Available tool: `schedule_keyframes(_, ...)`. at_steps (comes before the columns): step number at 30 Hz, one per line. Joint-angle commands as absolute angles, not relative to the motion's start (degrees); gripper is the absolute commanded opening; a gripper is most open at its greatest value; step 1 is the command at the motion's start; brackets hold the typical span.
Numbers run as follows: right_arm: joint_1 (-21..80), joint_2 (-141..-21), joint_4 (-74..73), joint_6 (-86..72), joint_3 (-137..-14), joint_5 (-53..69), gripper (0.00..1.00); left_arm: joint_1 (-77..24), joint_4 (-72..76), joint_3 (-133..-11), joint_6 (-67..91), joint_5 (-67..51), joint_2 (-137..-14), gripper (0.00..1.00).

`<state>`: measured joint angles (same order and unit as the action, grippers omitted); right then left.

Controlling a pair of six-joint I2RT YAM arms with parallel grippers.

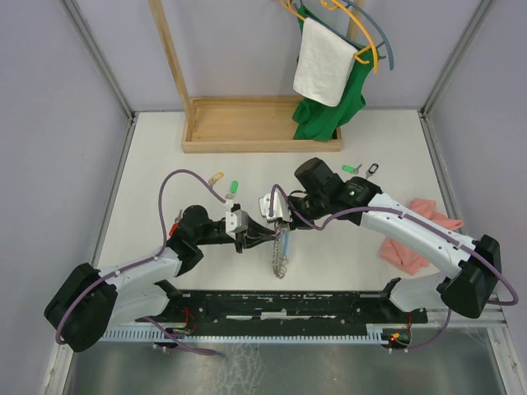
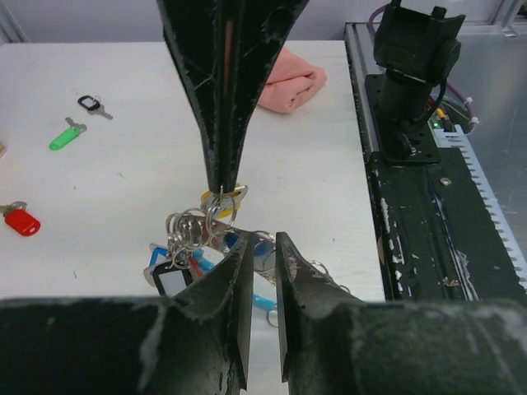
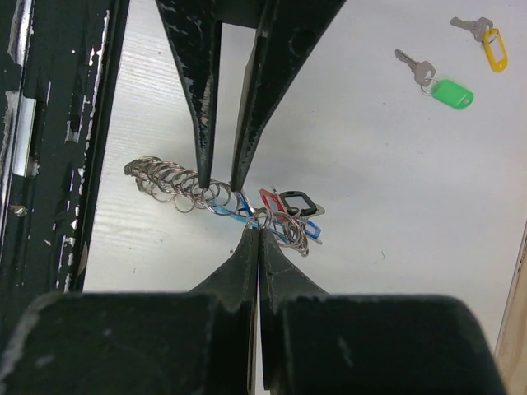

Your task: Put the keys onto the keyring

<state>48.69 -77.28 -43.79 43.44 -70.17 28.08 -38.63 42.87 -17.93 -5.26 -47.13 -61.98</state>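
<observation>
The keyring (image 1: pixel 280 257) lies between my arms, grey coil (image 3: pixel 165 177) on one side and light-blue tube with a bunch of tagged keys (image 3: pixel 292 206) on the other. My right gripper (image 3: pixel 258 230) is shut on the rings where the tube meets the bunch; a yellow tag (image 2: pixel 229 197) shows at its tips. My left gripper (image 2: pixel 263 244) has its jaws a narrow gap apart, not yet closed on the end of the coil, the blue tube showing between them. Loose keys lie on the table: yellow (image 1: pixel 216 177), green (image 1: pixel 234 188), another green (image 1: pixel 349 169), black (image 1: pixel 372 169) and red (image 2: pixel 20 220).
A pink cloth (image 1: pixel 416 234) lies under my right arm. A wooden stand base (image 1: pixel 259 123) with a green garment and white towel (image 1: pixel 325 62) is at the back. The black rail (image 1: pixel 288 306) runs along the near edge.
</observation>
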Motion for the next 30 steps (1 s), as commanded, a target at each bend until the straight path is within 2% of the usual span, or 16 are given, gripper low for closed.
schedule_keyframes(1,48.5,-75.3,-40.5,44.4,-71.7,27.7,0.01,-39.9,43.9,-18.8,-6.0,-51.1,-60.0,0.24)
schedule_keyframes(5,48.5,-74.9,-40.7,44.7,-71.6,28.2,0.01,-41.5,40.5,-19.8,-7.7,-52.6,-60.1,0.27)
schedule_keyframes(15,48.5,-73.6,-41.6,46.6,-70.8,29.8,0.01,-41.0,42.4,-18.9,-10.3,-37.5,-57.0,0.38)
schedule_keyframes(30,48.6,-73.2,-43.0,48.4,-70.9,32.1,0.01,-38.6,44.5,-24.6,-10.0,-43.8,-64.8,0.4)
